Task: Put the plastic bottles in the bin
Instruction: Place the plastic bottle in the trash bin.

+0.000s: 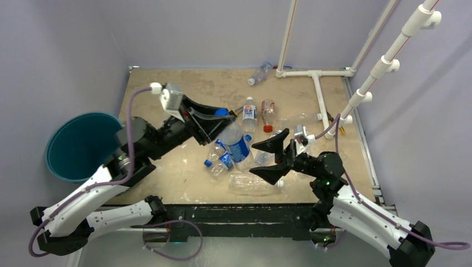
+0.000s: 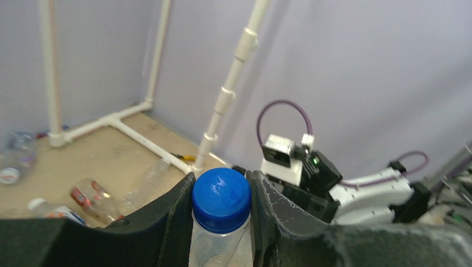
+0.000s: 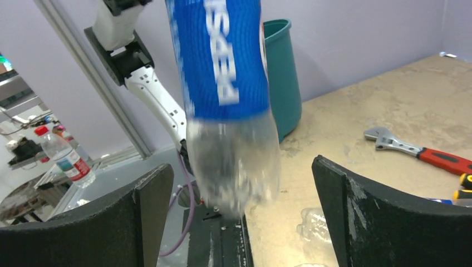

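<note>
My left gripper (image 1: 216,119) is shut on the neck of a clear plastic bottle with a blue cap (image 2: 221,199) and a blue label (image 1: 238,146). It holds the bottle off the table. In the right wrist view the bottle (image 3: 222,67) hangs upright with a blurred base, in front of my open, empty right gripper (image 3: 240,166). That gripper (image 1: 266,157) is just right of the bottle. The teal bin (image 1: 80,146) stands off the table's left edge and also shows in the right wrist view (image 3: 282,72). Several more bottles lie on the table, among them a blue-labelled one (image 1: 220,159), a clear one (image 1: 253,184) and a red-capped one (image 1: 268,115).
A white pipe frame (image 1: 320,94) stands at the back right, with a bottle (image 1: 260,73) beside it. A red-handled wrench (image 3: 412,150) and a yellow-handled screwdriver (image 3: 465,181) lie on the table. Purple walls close in the table.
</note>
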`<control>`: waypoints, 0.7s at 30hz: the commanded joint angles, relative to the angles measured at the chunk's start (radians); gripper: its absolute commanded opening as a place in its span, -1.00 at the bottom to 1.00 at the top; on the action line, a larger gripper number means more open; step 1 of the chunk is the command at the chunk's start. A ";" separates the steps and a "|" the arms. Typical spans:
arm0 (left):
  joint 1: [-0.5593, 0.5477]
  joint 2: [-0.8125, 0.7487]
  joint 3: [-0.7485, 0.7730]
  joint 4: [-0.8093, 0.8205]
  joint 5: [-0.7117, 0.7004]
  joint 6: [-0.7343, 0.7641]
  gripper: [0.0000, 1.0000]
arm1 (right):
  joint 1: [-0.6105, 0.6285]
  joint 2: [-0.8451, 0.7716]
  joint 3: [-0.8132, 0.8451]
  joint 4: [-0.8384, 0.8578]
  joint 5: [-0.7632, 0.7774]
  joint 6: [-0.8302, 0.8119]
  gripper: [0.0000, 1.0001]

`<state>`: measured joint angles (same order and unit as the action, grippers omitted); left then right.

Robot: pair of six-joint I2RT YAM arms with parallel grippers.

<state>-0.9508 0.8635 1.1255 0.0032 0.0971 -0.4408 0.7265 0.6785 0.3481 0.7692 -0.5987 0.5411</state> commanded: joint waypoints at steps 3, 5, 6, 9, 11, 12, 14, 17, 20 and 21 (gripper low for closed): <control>-0.002 0.027 0.321 -0.330 -0.365 0.170 -1.00 | 0.000 -0.111 0.048 -0.216 0.122 -0.066 0.98; -0.002 0.070 0.424 -0.436 -0.490 0.203 -1.00 | 0.000 -0.132 0.033 -0.241 0.142 -0.070 0.98; -0.002 0.096 0.474 -0.492 -0.557 0.215 -1.00 | 0.001 -0.140 0.026 -0.250 0.157 -0.070 0.98; -0.002 0.181 0.611 -0.656 -0.773 0.240 -1.00 | 0.001 -0.144 0.003 -0.271 0.192 -0.071 0.98; -0.002 0.233 0.675 -0.749 -0.942 0.258 -1.00 | 0.000 -0.143 -0.009 -0.293 0.206 -0.078 0.98; -0.002 0.253 0.697 -0.778 -1.017 0.284 -1.00 | 0.000 -0.143 -0.015 -0.306 0.207 -0.081 0.98; -0.002 0.285 0.717 -0.798 -1.184 0.348 -1.00 | 0.001 -0.148 -0.019 -0.328 0.221 -0.091 0.98; -0.002 0.288 0.709 -0.726 -1.411 0.463 -1.00 | 0.001 -0.153 -0.025 -0.343 0.247 -0.102 0.98; -0.002 0.232 0.632 -0.524 -1.564 0.642 -1.00 | 0.001 -0.147 -0.033 -0.334 0.262 -0.105 0.98; -0.002 0.204 0.586 -0.400 -1.594 0.741 -1.00 | 0.000 -0.143 -0.033 -0.330 0.265 -0.105 0.98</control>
<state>-0.9508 1.1702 1.7847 -0.6735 -1.1664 -0.0189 0.7265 0.5362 0.3229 0.4324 -0.3813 0.4618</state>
